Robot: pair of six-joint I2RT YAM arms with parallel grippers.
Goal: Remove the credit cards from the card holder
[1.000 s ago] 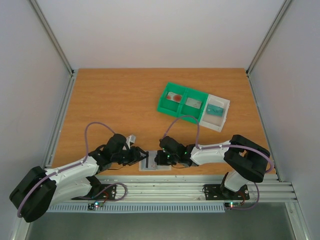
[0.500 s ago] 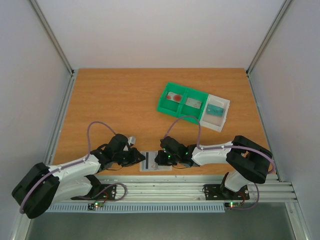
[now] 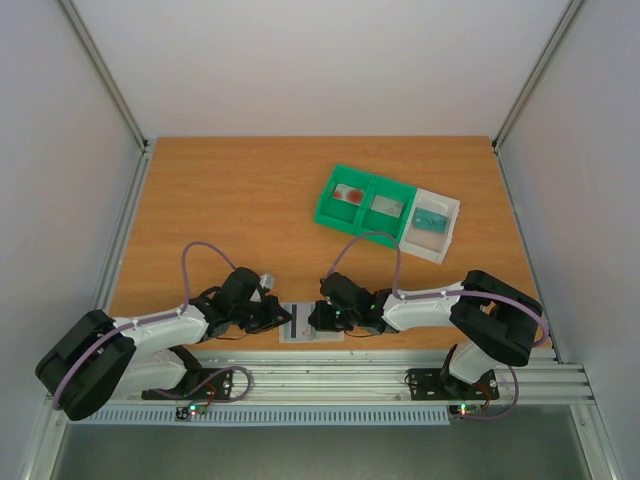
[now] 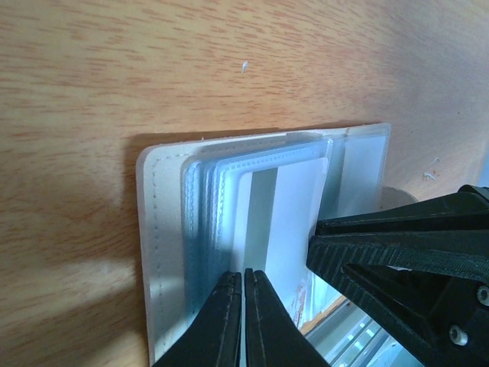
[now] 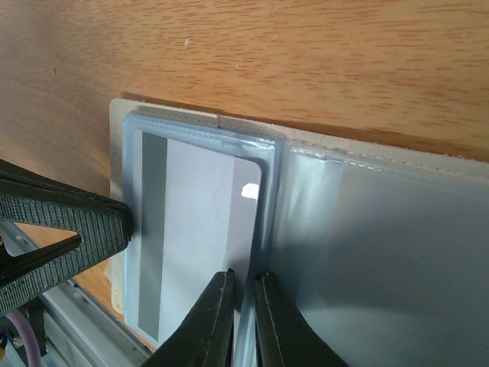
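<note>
Top external: left gripper (image 3: 282,319), right gripper (image 3: 315,318) cover card holder (image 3: 300,331) ends.

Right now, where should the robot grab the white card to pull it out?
Probably the card's plain long edge, opposite the stripe, near the holder's fold. Come from the robot's right: it lies flat, and that edge looks free.

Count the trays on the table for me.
2: a green two-compartment tray on the far right part of the table, and a white tray directly beside it on its right. None appears hidden.
</note>
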